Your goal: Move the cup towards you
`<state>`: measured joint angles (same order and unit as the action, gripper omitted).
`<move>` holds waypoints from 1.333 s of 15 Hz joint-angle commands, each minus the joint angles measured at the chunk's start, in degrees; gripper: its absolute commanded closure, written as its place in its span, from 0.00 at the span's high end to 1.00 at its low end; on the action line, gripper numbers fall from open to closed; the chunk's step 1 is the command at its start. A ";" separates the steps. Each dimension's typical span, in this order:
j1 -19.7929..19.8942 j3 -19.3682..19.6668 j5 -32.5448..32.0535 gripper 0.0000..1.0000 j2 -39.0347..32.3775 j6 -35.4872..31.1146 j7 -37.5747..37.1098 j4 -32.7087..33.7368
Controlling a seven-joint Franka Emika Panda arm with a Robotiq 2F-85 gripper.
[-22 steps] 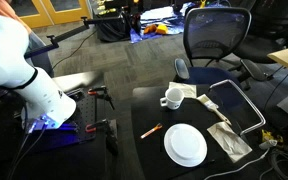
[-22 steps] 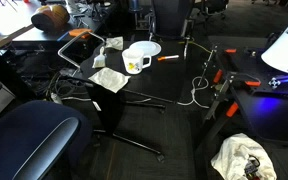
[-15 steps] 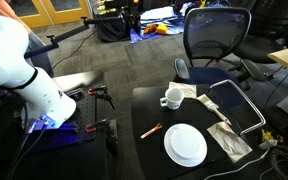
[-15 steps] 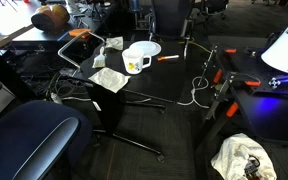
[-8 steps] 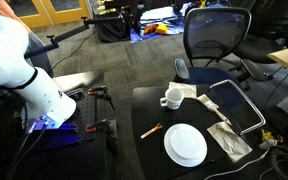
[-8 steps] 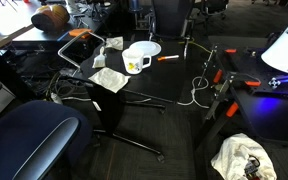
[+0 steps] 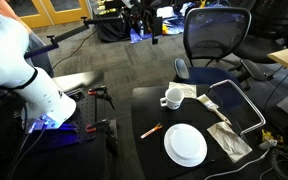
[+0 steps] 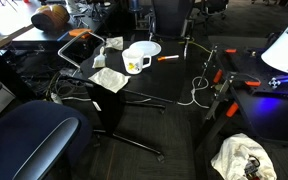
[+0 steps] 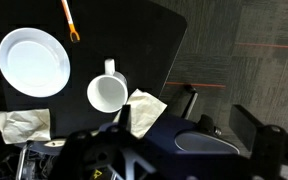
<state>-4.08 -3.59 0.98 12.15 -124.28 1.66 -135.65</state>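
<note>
Looking down at cup (image 9: 107, 93), upright on dark surface (image 9: 134, 40) beside plate (image 9: 32, 62), not touching; fingers (image 9: 104, 158) probably that dark blur below, spread or pressed unclear.

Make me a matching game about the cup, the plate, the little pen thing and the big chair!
Things:
1. cup
2. plate
3. pen-like tool
4. office chair

What they look like:
A. orange and thin
B. white, flat and round
C. white, with a handle on its side
D. dark, with a mesh back

Pairs: 1-C, 2-B, 3-A, 4-D
</note>
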 commanded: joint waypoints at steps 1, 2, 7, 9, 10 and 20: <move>0.69 1.33 0.23 1.00 -3.26 -7.36 2.49 -1.63; 0.73 1.68 0.75 1.00 -4.34 -9.08 2.97 -1.81; 1.20 2.50 2.95 1.00 -10.63 -14.27 3.87 -1.46; 1.37 2.35 4.38 1.00 -13.09 -15.03 4.07 -1.03; 1.35 2.14 5.67 1.00 -14.01 -14.52 4.04 -0.78; 1.87 2.35 -0.13 1.00 -15.73 -17.97 1.90 -0.57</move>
<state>-2.86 -1.38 3.27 -1.21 -138.64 3.84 -137.17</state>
